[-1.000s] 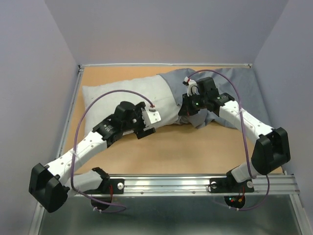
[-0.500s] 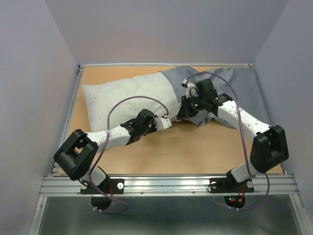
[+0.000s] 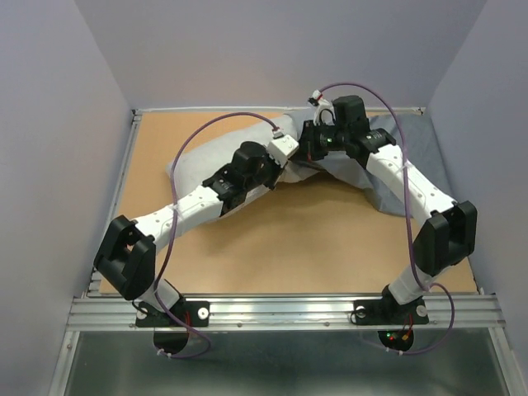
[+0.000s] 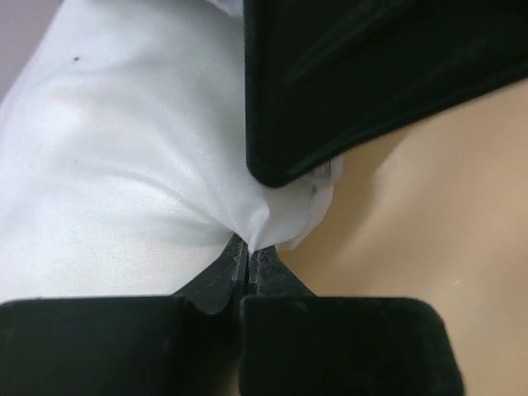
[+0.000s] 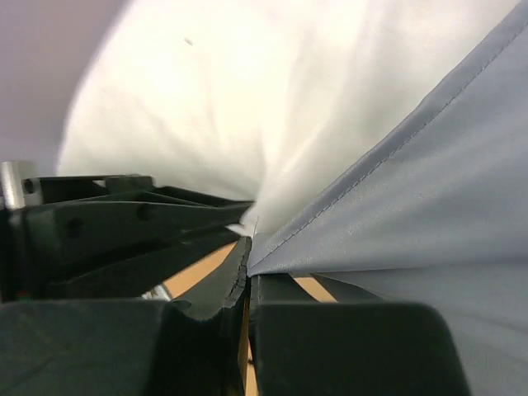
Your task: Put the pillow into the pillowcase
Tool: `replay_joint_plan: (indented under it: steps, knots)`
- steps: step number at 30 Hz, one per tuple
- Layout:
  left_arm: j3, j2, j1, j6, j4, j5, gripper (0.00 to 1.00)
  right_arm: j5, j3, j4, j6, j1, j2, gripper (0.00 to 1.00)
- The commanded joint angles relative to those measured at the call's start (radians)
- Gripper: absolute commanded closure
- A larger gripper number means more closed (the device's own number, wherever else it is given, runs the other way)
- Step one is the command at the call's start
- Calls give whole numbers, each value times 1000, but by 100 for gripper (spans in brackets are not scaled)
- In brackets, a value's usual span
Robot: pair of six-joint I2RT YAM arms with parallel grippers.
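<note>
The off-white pillow (image 3: pixel 198 165) lies at the far left of the table, and part of it is hidden under my left arm. My left gripper (image 3: pixel 290 162) is shut on the pillow's (image 4: pixel 124 165) pointed right corner, which bunches between the fingertips (image 4: pixel 235 264). The blue-grey pillowcase (image 3: pixel 375 177) spreads to the right. My right gripper (image 3: pixel 308 157) is shut on the pillowcase's (image 5: pixel 429 190) stitched hem right beside the pillow (image 5: pixel 247 99). The two grippers sit almost against each other. The left gripper's fingers (image 5: pixel 124 223) show in the right wrist view.
The brown tabletop (image 3: pixel 280 239) has a raised metal edge on the left (image 3: pixel 124 181) and at the back. A metal rail (image 3: pixel 280 309) with both arm bases runs along the near edge. Grey walls close in on three sides.
My left gripper went from open to shut on the pillow's corner. Both grippers rose and moved toward the back, dragging the pillow and the pillowcase's mouth with them.
</note>
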Motion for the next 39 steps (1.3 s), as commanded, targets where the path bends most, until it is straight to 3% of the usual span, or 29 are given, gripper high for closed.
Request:
replay_joint_plan:
  steps: [1, 6, 12, 15, 16, 17, 18, 19, 21, 22, 23, 28, 30, 33, 37, 39]
  knots:
    - [121, -38, 15, -324, 132, 91, 100, -177, 83, 100, 240, 24, -54, 99]
    - [28, -44, 56, -485, 166, 108, 100, -139, -220, 144, 230, 14, -151, 99]
    - [-100, -76, 75, -521, 165, 197, 100, -203, -365, 142, 175, -11, -211, 98]
    - [-108, -71, 45, -407, 126, 248, 100, -186, -377, 75, 108, -16, -236, 82]
    - [-112, -73, 33, -324, 76, 293, 100, -171, -351, -6, 45, -19, -254, 66]
    - [-115, -77, 33, -323, 45, 309, 96, -163, -322, -52, 17, -23, -265, 56]
    - [-121, -88, 22, -221, 14, 350, 78, -137, -293, -91, -4, -28, -272, 48]
    - [-123, -118, 16, -146, -29, 392, 68, -117, -256, -161, -50, -32, -283, 38]
    - [-111, -166, 5, -41, -178, 450, 47, -50, -88, -210, -80, -58, -274, 32]
    - [-102, -219, 10, 90, -233, 487, 8, 14, -22, -223, -103, -75, -260, 30]
    - [-77, -244, 12, 132, -321, 522, 1, 47, 88, -223, -110, -116, -219, 29]
    - [24, -315, 67, 176, -440, 529, 1, 307, 415, -215, -210, -157, 49, 29]
    - [52, -312, 82, 161, -424, 487, 1, 324, 533, -218, -225, -157, 216, 29]
    - [70, -275, 123, 119, -390, 431, 1, 332, 841, -234, -232, -157, 443, 29]
    - [76, -252, 197, 52, -356, 388, 1, 352, 1047, -229, -250, -146, 646, 27]
    - [66, -246, 223, 35, -335, 328, 1, 370, 1066, -212, -248, -135, 697, 25]
